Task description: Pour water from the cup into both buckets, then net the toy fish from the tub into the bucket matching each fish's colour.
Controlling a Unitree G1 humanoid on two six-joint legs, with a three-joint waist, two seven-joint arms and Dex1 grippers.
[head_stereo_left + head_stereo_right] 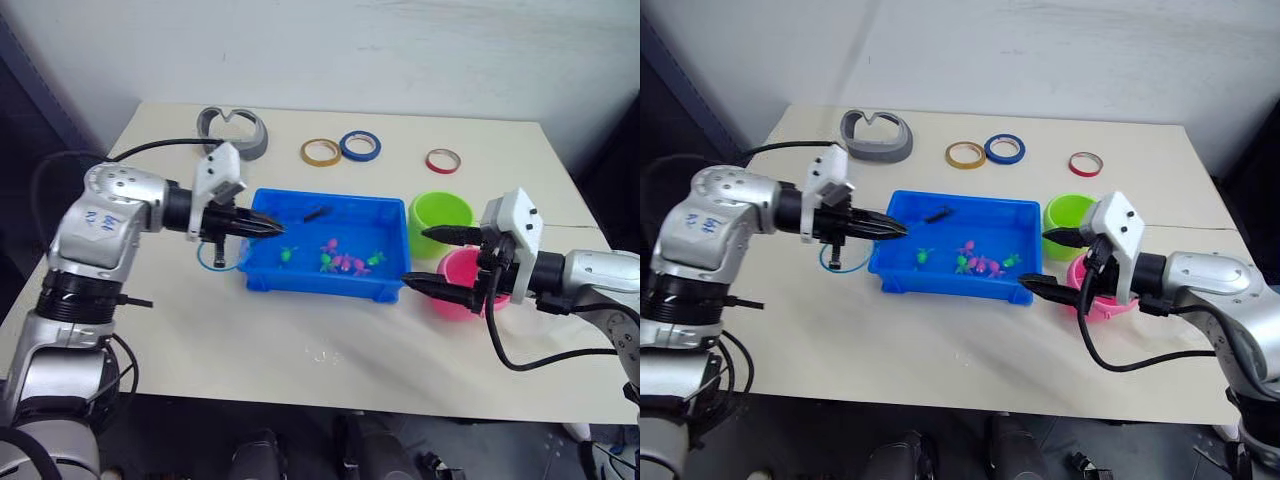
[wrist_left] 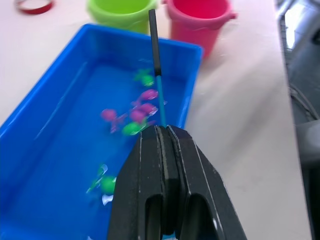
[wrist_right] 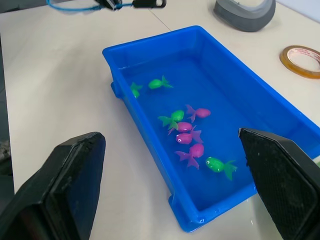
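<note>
My left gripper (image 1: 268,228) is shut on the net's thin stick (image 2: 155,45) at the left end of the blue tub (image 1: 320,286). The stick points out over the water. The net's light blue hoop (image 1: 213,256) hangs behind the fingers, just outside the tub's left wall. Several green and pink toy fish (image 1: 345,262) float in the tub's right half. My right gripper (image 1: 414,258) is open and empty at the tub's right end. It is in front of the green bucket (image 1: 440,210) and the pink bucket (image 1: 458,270).
Along the back of the table lie a grey curved piece (image 1: 235,131), a yellow tape ring (image 1: 321,152), a blue tape ring (image 1: 360,146) and a red tape ring (image 1: 443,160). The table's front edge is well in front of the tub.
</note>
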